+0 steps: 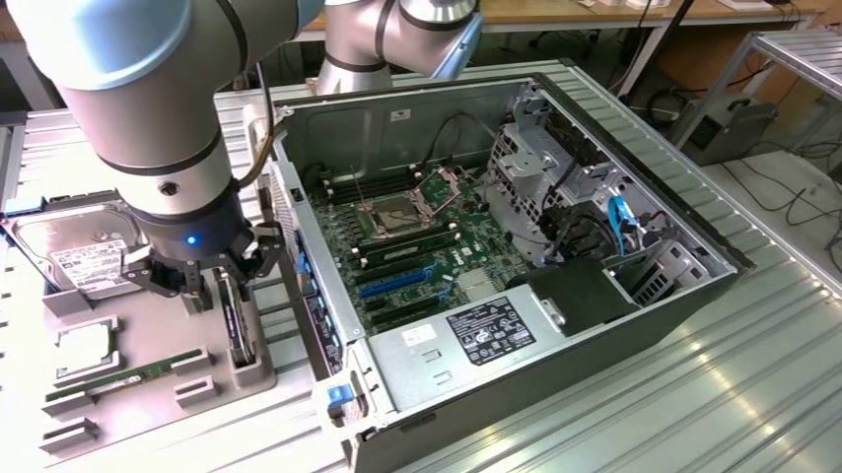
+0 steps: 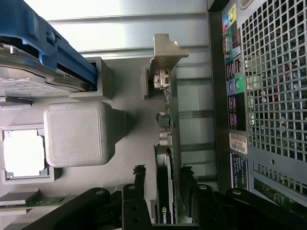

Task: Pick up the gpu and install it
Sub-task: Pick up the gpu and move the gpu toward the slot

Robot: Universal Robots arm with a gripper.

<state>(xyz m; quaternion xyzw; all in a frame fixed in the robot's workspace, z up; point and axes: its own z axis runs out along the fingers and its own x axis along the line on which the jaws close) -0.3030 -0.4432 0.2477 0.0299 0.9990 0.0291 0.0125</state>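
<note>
Found the gripper (image 1: 227,281) (image 2: 162,173) low over the grey tray (image 1: 132,419) at the exterior view's left, spread apart, its black fingers (image 2: 139,176) set one to each face of the graphics card (image 1: 233,327) (image 2: 164,196). Saw a strip of grey tray between the card and one finger in the wrist view. Could not tell about contact on the other face.

Found the card standing on its long edge in a slot of the tray, not lifted, with its silvery bracket (image 2: 165,57) at the end away from the fingers. Found it outside the computer case (image 1: 593,365), just beside that case's perforated back panel (image 2: 273,96).

Noted a square grey block (image 2: 79,134) near the card on the tray, and past it a hard drive (image 1: 79,251) in a blue frame (image 2: 53,48). Saw a processor chip (image 1: 86,347) lying flat and a green memory stick (image 1: 125,377) standing on its edge on the same tray, apart from the card.

Found the case open and lying on its side, on the exterior view's right of the tray, on a ribbed metal table (image 1: 736,394). Saw inside it a green main board (image 1: 421,246) with a blue slot (image 1: 394,284), a labelled power box (image 1: 487,330) and a tangle of cables (image 1: 593,212).
</note>
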